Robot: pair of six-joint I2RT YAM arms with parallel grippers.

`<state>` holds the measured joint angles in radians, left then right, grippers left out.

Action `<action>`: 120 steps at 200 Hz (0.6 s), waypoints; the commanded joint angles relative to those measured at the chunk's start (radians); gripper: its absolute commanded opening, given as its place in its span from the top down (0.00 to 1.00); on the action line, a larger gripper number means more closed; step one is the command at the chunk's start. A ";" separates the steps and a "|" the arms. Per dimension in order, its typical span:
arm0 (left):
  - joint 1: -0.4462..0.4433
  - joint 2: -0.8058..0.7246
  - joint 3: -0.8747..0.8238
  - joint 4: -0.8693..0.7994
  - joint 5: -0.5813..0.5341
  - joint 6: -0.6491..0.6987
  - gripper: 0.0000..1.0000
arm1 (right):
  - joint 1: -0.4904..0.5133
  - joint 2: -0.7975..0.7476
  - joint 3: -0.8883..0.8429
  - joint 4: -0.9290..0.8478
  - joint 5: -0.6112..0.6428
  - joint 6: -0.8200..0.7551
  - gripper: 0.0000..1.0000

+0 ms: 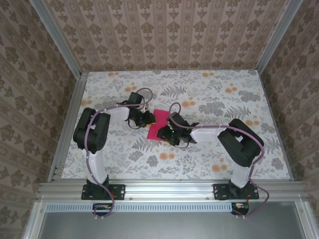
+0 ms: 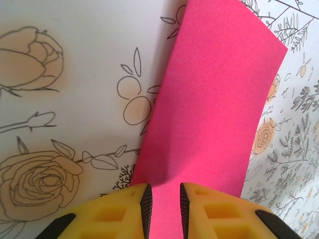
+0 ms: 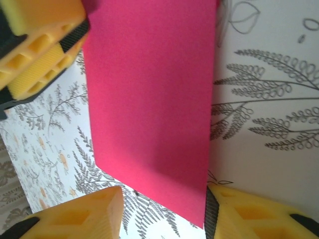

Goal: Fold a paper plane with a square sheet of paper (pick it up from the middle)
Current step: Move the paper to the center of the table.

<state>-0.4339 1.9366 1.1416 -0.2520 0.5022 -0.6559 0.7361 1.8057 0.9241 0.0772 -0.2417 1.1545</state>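
The magenta-pink sheet of paper lies mid-table between both grippers and looks like a narrow rectangle. My left gripper sits over its left end. In the left wrist view the sheet stretches away, and the left gripper has a narrow gap between its pads, with pink showing through it. My right gripper covers the near end. In the right wrist view the paper reaches between the wide-apart fingers of the right gripper. One long edge runs beside the right pad. The left gripper's fingers show at the top left. A paper plane is out of view.
The table wears a cloth printed with grey ferns and orange flowers. Aluminium rails run along the near edge and both sides. Patterned walls close in the back and sides. Both arms bend inward toward the middle.
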 commanded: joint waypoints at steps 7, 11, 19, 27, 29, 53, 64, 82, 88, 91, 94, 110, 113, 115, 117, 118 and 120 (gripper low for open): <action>0.008 0.013 -0.039 -0.036 -0.006 -0.017 0.74 | 0.002 -0.028 -0.026 0.048 0.037 0.048 0.60; 0.009 0.009 -0.043 -0.035 -0.005 -0.018 0.74 | 0.002 -0.033 -0.033 0.051 0.042 0.051 0.62; 0.009 0.000 -0.052 -0.031 0.000 -0.019 0.74 | 0.000 -0.041 -0.045 0.059 0.049 0.056 0.69; 0.009 -0.009 -0.060 -0.024 0.007 -0.021 0.74 | -0.004 -0.046 -0.057 0.065 0.050 0.063 0.75; 0.009 -0.012 -0.063 -0.023 0.010 -0.022 0.74 | -0.004 -0.047 -0.058 0.066 0.050 0.064 0.76; 0.006 -0.049 -0.088 0.005 0.043 -0.023 0.73 | -0.007 -0.062 -0.075 0.046 0.050 0.064 0.89; 0.002 -0.072 -0.097 0.015 0.059 -0.019 0.72 | -0.007 -0.075 -0.087 0.032 0.043 0.053 0.92; -0.007 -0.107 -0.104 0.030 0.093 -0.004 0.68 | -0.008 -0.107 -0.118 0.002 0.027 0.025 0.96; -0.013 -0.118 -0.104 0.035 0.104 0.003 0.67 | -0.008 -0.120 -0.131 -0.003 0.018 0.015 0.96; -0.016 -0.123 -0.104 0.038 0.108 0.006 0.66 | -0.008 -0.128 -0.141 -0.006 0.013 0.009 0.97; -0.016 -0.127 -0.105 0.042 0.113 0.010 0.65 | -0.009 -0.136 -0.150 -0.010 0.006 0.004 0.97; -0.054 -0.147 -0.099 0.044 0.125 0.022 0.62 | -0.009 -0.184 -0.188 -0.047 -0.019 -0.027 0.97; -0.060 -0.149 -0.099 0.044 0.127 0.022 0.62 | -0.009 -0.193 -0.195 -0.054 -0.024 -0.032 0.97; -0.063 -0.150 -0.098 0.044 0.128 0.023 0.62 | -0.009 -0.198 -0.200 -0.062 -0.027 -0.037 0.97; -0.067 -0.151 -0.095 0.043 0.128 0.021 0.61 | -0.009 -0.207 -0.203 -0.068 -0.029 -0.040 0.97; -0.068 -0.152 -0.095 0.043 0.128 0.021 0.61 | -0.010 -0.211 -0.205 -0.071 -0.029 -0.040 0.97; -0.071 -0.152 -0.095 0.043 0.129 0.021 0.61 | -0.009 -0.218 -0.209 -0.077 -0.030 -0.045 0.97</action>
<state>-0.4587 1.8347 1.0416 -0.2108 0.5808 -0.6586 0.7311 1.6707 0.7654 0.0929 -0.2283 1.1614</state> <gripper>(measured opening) 0.377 0.051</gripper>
